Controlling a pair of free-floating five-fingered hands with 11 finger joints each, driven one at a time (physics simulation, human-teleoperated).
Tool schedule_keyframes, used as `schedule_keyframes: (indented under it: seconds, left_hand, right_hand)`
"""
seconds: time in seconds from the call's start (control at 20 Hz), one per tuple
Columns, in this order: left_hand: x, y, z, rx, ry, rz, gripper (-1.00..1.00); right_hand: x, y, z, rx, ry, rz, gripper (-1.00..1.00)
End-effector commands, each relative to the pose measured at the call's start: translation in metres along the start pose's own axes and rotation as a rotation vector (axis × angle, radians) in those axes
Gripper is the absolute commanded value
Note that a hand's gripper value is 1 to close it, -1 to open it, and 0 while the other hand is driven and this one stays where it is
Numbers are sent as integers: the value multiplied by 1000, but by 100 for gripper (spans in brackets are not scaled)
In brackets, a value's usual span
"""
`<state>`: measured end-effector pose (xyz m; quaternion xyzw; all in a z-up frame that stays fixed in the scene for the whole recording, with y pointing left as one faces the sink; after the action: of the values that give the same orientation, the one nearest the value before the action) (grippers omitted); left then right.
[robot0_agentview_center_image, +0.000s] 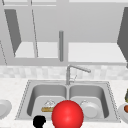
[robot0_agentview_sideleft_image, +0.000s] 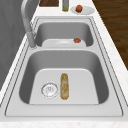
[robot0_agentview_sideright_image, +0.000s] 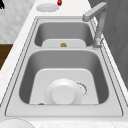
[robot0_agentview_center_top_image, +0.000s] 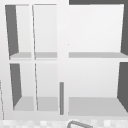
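Left hand (robot0_agentview_center_image: 39, 121) hangs in front of the counter, away from the sink; can't tell its fingers. Nearest: bread roll (robot0_agentview_sideleft_image: 64, 86) flat beside the drain (robot0_agentview_sideleft_image: 49, 89). Plate (robot0_agentview_sideright_image: 63, 92) upside down in right basin.

The light is bright and even all over. Soft gray shadows sit inside the sink bowls (robot0_agentview_sideleft_image: 65, 57). Everything looks a bit blurry.
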<state>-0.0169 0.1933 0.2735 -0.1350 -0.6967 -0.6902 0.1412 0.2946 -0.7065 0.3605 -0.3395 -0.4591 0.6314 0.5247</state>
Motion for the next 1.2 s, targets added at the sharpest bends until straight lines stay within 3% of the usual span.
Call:
schedule_keyframes:
  seconds: [0.0,0.75,1.15]
  left_hand:
    - [0,0,0,0,0,0,0]
    - [0,0,0,0,0,0,0]
    - [0,0,0,0,0,0,0]
  right_hand:
    - [5,9,21,7,48,-14,-100]
    - [42,69,88,4,66,27,-100]
    - [75,91,106,12,79,42,-100]
